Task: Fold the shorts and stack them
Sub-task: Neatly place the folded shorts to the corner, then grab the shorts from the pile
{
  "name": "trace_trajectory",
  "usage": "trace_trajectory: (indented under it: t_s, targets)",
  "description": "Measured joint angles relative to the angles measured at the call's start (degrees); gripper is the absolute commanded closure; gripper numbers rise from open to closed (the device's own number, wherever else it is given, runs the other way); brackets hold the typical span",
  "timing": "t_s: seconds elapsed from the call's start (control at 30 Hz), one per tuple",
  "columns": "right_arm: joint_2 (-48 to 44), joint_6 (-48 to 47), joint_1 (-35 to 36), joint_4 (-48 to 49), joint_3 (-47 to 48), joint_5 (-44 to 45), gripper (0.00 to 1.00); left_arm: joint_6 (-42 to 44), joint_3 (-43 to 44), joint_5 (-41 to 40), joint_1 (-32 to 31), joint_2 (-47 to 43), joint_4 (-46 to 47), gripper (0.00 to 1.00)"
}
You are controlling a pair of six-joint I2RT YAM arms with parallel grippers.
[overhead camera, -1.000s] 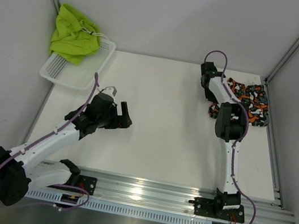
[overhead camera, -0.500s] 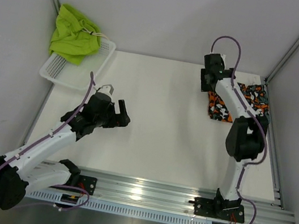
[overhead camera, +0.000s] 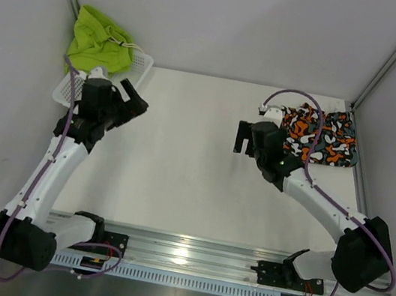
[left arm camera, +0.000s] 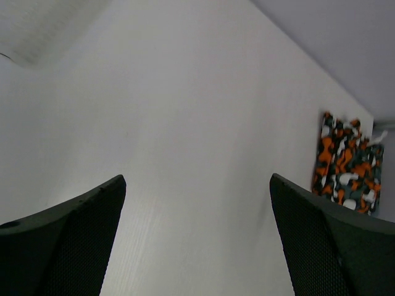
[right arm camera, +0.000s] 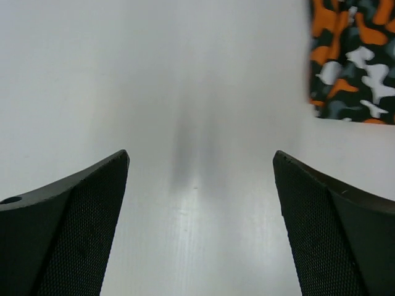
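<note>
Looks like the changeover between 2 pairs. Find the camo shorts [overhead camera: 320,134] lying as a flat, squared-off rectangle in the far right corner of the table [overhead camera: 193,177], seemingly folded, with the blotchy orange, black, grey and white print facing up. Find the lime green shorts [overhead camera: 98,40] heaped in a soft crumpled mound, white drawstring showing, over the far end of the white plastic mesh basket [overhead camera: 141,72] at far left. Note the left gripper [overhead camera: 132,97] spread wide and empty just beside that basket. Note the right gripper [overhead camera: 242,136] equally wide and empty, just left of the camo pair. Next, probably: reach into the basket, pinch loose green cloth, drag out for flattening. Expect limp fabric to bunch.
</note>
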Motion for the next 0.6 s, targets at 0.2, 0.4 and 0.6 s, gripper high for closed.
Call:
trace_trajectory:
  t_s: [0.2, 0.4, 0.6]
  targets:
    - [-8.09, 3.76, 6.34, 11.78, -12.61, 0.02, 0.01, -5.99, 6.54, 4.26, 16.68, 8.52, 2.67, 0.01]
    - [-10.29, 7.17, 10.47, 18.21, -16.94, 1.57, 0.00, -15.67, 10.38, 2.84, 21.40, 19.28, 7.56, 0.01]
    - [-13.22, 9.29, 13.09, 24.17, -23.63, 2.54, 0.01, -23.30, 18.27, 2.32, 22.34, 35.12, 9.84, 0.01]
